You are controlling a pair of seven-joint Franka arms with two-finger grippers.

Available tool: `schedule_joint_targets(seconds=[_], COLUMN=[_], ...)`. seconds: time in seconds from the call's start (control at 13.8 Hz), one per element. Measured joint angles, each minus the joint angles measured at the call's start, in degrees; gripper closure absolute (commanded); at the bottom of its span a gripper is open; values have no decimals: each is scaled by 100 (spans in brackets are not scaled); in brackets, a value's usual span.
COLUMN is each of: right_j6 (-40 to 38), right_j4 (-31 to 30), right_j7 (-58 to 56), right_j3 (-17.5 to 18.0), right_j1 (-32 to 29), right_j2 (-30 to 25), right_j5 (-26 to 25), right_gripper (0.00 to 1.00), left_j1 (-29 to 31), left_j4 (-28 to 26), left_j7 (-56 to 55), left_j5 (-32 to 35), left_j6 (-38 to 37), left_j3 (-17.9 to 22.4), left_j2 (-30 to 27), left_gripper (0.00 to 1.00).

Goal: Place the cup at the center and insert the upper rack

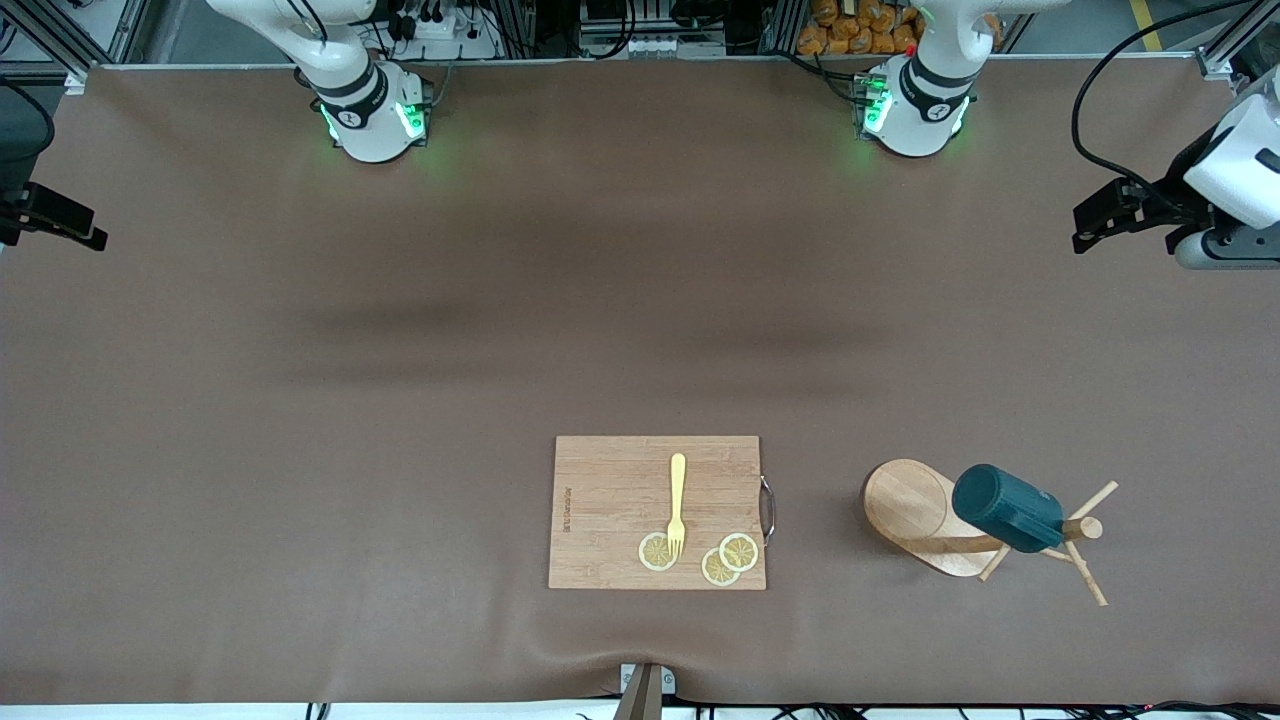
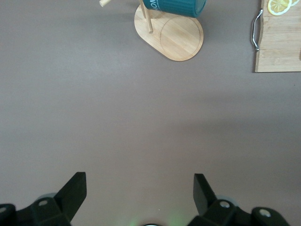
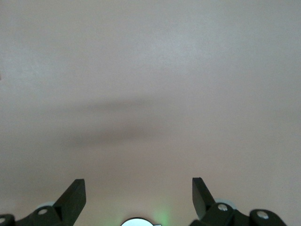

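The dark teal cup [image 1: 1005,507] hangs on a peg of the upper rack [image 1: 910,505], a light wooden mug tree with an oval base that stands near the front camera, toward the left arm's end of the table. The left wrist view shows the cup [image 2: 178,7] and the rack's base [image 2: 176,40] well ahead of my left gripper [image 2: 139,181], which is open and empty, high over bare table. It shows at the frame's edge in the front view [image 1: 1085,228]. My right gripper [image 3: 138,186] is also open and empty over bare table at the right arm's end [image 1: 80,225].
A rectangular wooden cutting board [image 1: 610,510] with a metal handle lies beside the rack, toward the table's middle. On it are a yellow fork [image 1: 677,505] and three lemon slices [image 1: 738,552]. The brown table cover [image 1: 400,400] spreads around them.
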Motion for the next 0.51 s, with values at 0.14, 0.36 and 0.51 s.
schedule_joint_targets(seconds=[0.14,0.36,0.51], right_j6=[0,0,0], right_j4=[0,0,0], right_j7=[0,0,0], right_j3=[0,-4,-7], right_j1=[0,0,0], right_j2=[0,1,2], right_j5=[0,0,0], right_gripper=[0,0,0], left_j1=[-3,-25,-34], left_j4=[32,45,45], left_j7=[-2,-4,-4], left_j5=[0,0,0], left_j6=[-6,-11,-15], left_j3=[-5,-24,-86], left_j2=[-1,-4,-4], left_gripper=[0,0,0])
